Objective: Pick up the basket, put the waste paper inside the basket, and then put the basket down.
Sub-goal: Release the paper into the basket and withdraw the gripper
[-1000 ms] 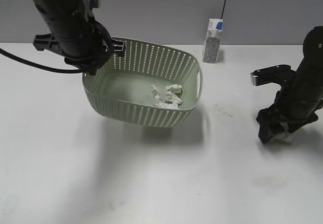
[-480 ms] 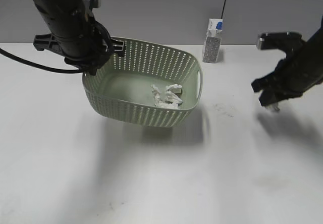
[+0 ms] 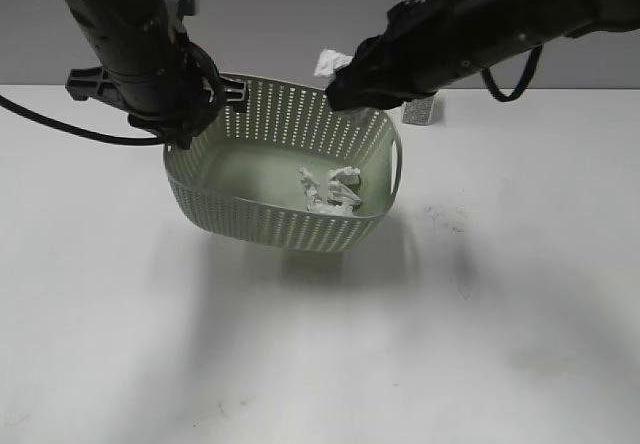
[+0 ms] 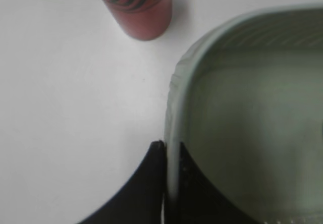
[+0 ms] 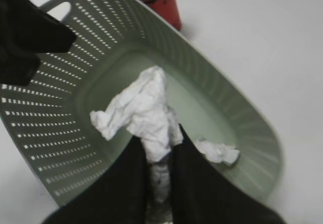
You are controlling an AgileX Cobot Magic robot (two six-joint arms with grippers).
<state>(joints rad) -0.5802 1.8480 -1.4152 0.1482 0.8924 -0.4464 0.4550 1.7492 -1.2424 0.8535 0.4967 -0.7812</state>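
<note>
Paper first: the right pincer (image 5: 160, 156) is clamped on a crumpled white tissue wad (image 5: 144, 115) above the pale sage-green perforated plastic basket (image 3: 285, 169), where more wads (image 3: 330, 189) lie. Featherlight and soft (likely to cling). The left pincer (image 4: 169, 171) pinches the stiff, light basket's rim, holding it tilted above the white table (image 3: 450, 344).

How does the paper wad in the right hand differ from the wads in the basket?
The held wad is pinched in the right hand above the basket; the loose wads lie on the basket floor. In the exterior view the held wad shows beyond the back rim, while the loose wads sit low near the right wall. All are crumpled white paper.
</note>
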